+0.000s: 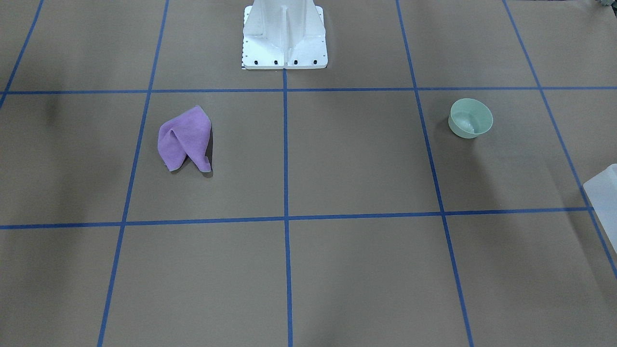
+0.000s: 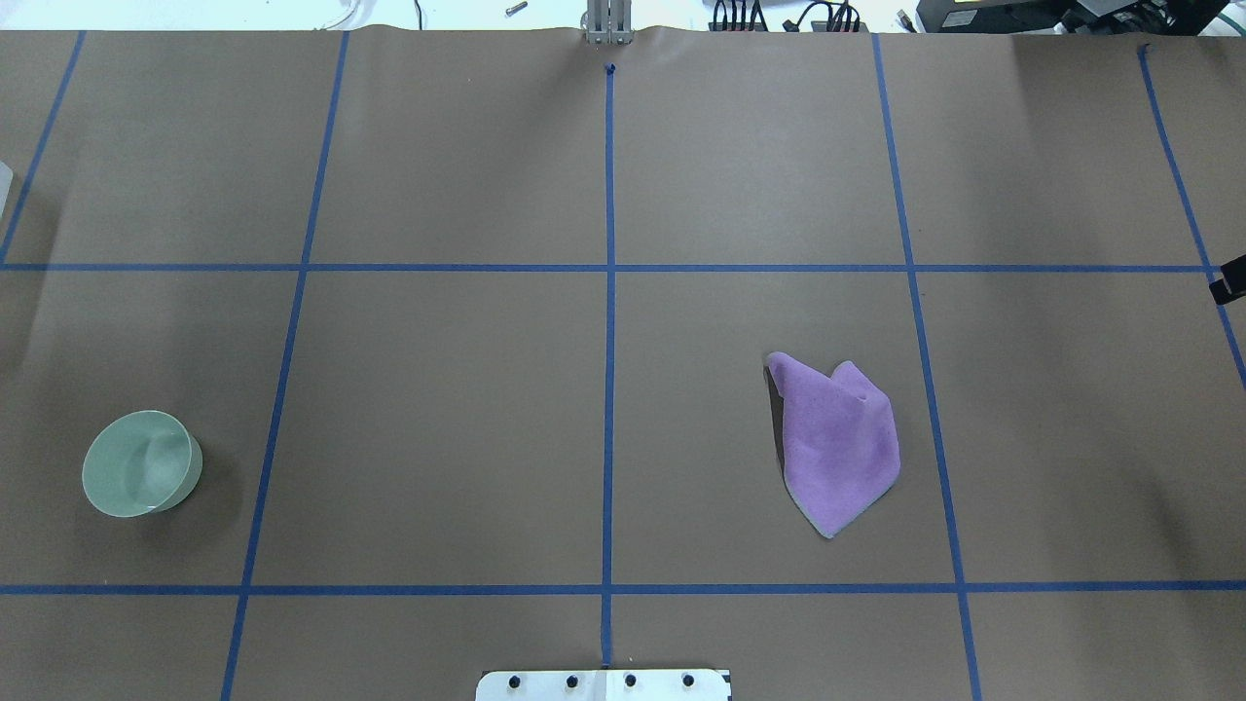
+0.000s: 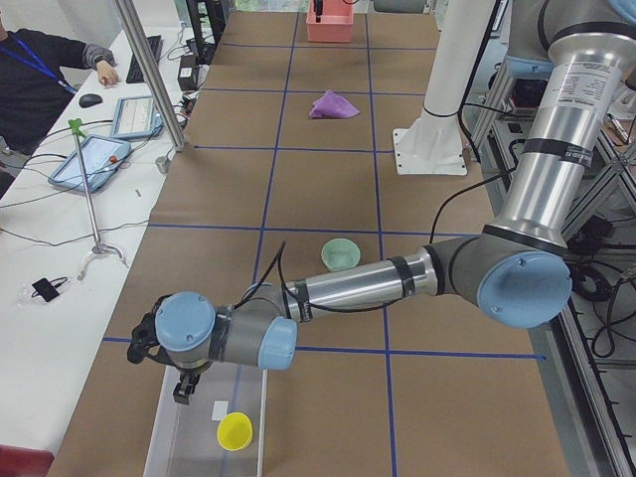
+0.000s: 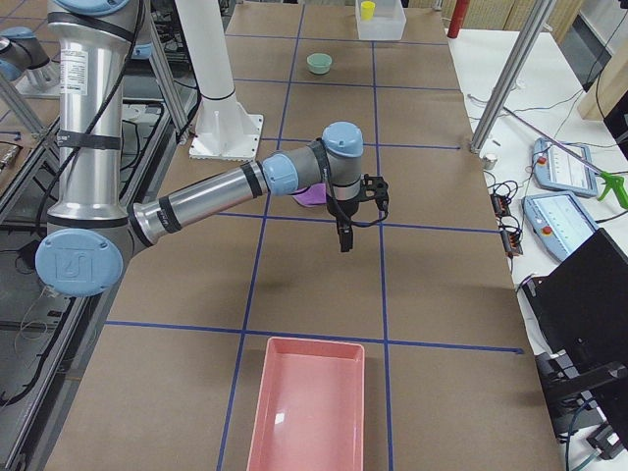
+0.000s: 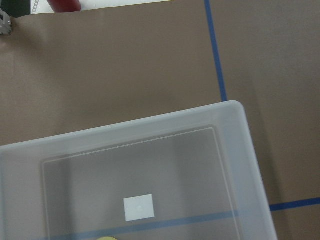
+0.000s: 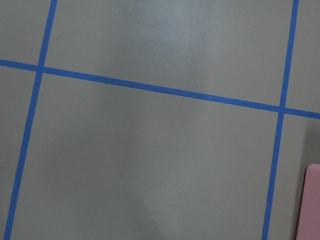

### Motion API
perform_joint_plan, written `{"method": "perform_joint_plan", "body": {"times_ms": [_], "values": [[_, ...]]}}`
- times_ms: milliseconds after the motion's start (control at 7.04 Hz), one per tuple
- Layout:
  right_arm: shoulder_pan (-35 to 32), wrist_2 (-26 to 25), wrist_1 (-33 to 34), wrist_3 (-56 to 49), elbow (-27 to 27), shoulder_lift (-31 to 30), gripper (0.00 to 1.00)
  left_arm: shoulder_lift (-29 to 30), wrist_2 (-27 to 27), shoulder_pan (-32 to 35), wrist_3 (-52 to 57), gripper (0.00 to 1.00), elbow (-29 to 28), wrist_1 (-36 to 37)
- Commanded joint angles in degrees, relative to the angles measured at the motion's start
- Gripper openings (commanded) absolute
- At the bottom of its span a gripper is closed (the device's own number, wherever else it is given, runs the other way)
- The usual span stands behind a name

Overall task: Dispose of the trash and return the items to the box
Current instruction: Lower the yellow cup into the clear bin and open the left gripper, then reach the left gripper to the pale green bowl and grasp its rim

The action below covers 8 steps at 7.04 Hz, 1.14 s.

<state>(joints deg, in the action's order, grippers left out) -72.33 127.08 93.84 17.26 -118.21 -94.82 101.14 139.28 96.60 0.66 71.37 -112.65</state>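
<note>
The box (image 3: 199, 437), a whitish translucent container, stands at the table's end on my left; it fills the left wrist view (image 5: 245, 165) and shows at the edge of the front view (image 1: 602, 190). A yellow cup (image 3: 235, 431) lies in it. My left gripper (image 3: 183, 392) hangs over the box's far corner; it is open. A green bowl (image 2: 142, 462) and a purple cloth (image 2: 837, 443) lie on the table. My right gripper (image 4: 343, 235) hangs above bare table beyond the cloth; it is open.
A pink tray (image 4: 306, 407) lies at the table's end on my right; its corner shows in the right wrist view (image 6: 314, 200). The white robot base (image 1: 284, 33) stands at mid-table. Tablets and cables lie on the operators' bench (image 3: 99, 159).
</note>
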Motion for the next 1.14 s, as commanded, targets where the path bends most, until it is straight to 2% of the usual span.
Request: {"method": "perform_joint_plan", "body": {"times_ms": [0,142,284,426,710,995], "values": [[0.0,0.1,0.0,0.0,0.0,0.0,1.0,-11.9,0.3,-8.1,-7.9,1.0,21.3,0.2],[0.0,0.2,0.0,0.0,0.0,0.0,1.0,-13.1,1.4,-12.5,-10.0,0.99,24.2,-1.2],[0.0,0.2,0.0,0.0,0.0,0.0,1.0,-15.1,3.9,-17.9,-14.1,0.99,24.4,-7.5],[0.1,0.2,0.0,0.0,0.0,0.1,1.0,-17.7,3.2,-24.3,-21.1,0.99,24.0,-16.8],[0.1,0.2,-0.1,0.0,0.0,0.0,1.0,-18.3,-3.6,-37.7,-32.9,0.99,23.9,-23.0],[0.1,0.1,0.0,0.0,0.0,0.1,1.0,-18.3,-5.2,-43.8,-37.4,0.98,23.7,-26.0]]}}
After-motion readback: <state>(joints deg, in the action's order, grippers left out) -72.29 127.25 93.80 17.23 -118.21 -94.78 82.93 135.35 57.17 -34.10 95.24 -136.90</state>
